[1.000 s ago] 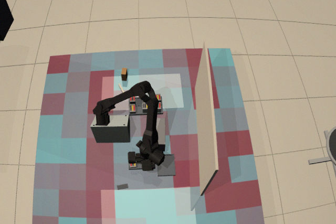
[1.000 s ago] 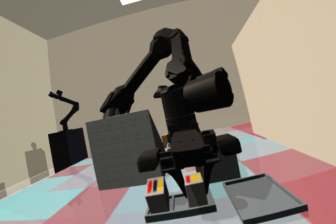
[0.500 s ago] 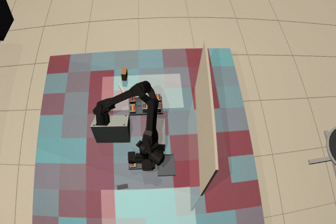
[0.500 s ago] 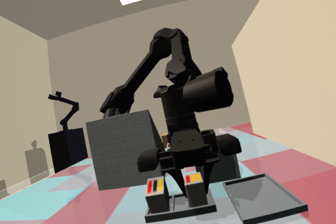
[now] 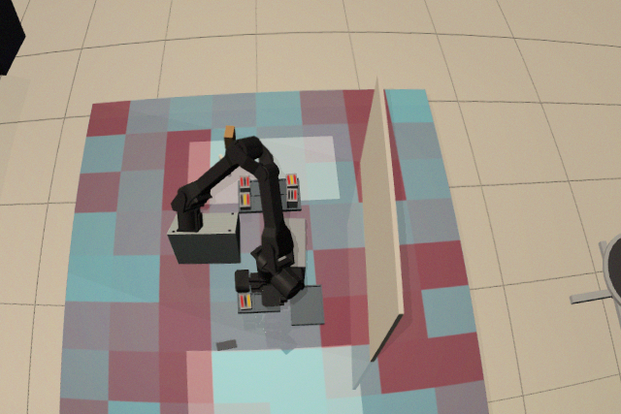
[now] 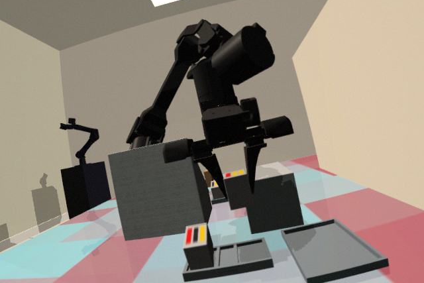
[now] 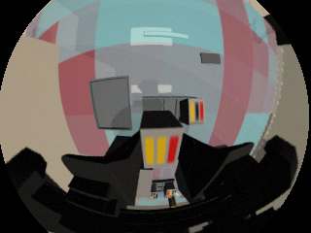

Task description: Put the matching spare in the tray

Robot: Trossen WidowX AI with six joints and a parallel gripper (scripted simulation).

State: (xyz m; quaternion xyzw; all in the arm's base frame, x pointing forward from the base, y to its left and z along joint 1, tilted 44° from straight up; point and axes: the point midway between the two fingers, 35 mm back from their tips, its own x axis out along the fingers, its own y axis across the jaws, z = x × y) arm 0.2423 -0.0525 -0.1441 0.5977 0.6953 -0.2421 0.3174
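Observation:
My gripper (image 6: 238, 195) (image 7: 157, 131) is shut on a dark spare with a red, yellow, yellow code on its light top (image 6: 235, 189) (image 7: 161, 150). It holds the spare upright, clear above the near rack (image 6: 239, 266) (image 5: 259, 309). A second spare (image 5: 245, 301) (image 6: 197, 250) (image 7: 196, 111), marked red, black, yellow, stands in that rack's end slot. The grey tray (image 5: 307, 304) (image 6: 328, 248) (image 7: 111, 104) lies beside the rack and holds nothing. The arm hides the held spare in the top view. I cannot make out the mounted unit's back or its code.
A farther rack holds several coded blocks. A grey box (image 5: 298, 243) (image 6: 275, 203) stands between the racks. The arm's pedestal (image 5: 208, 246) (image 6: 157, 197) is at the left. A tall panel (image 5: 378, 208) stands at the right. A small orange-topped block (image 5: 229, 133) is at the back.

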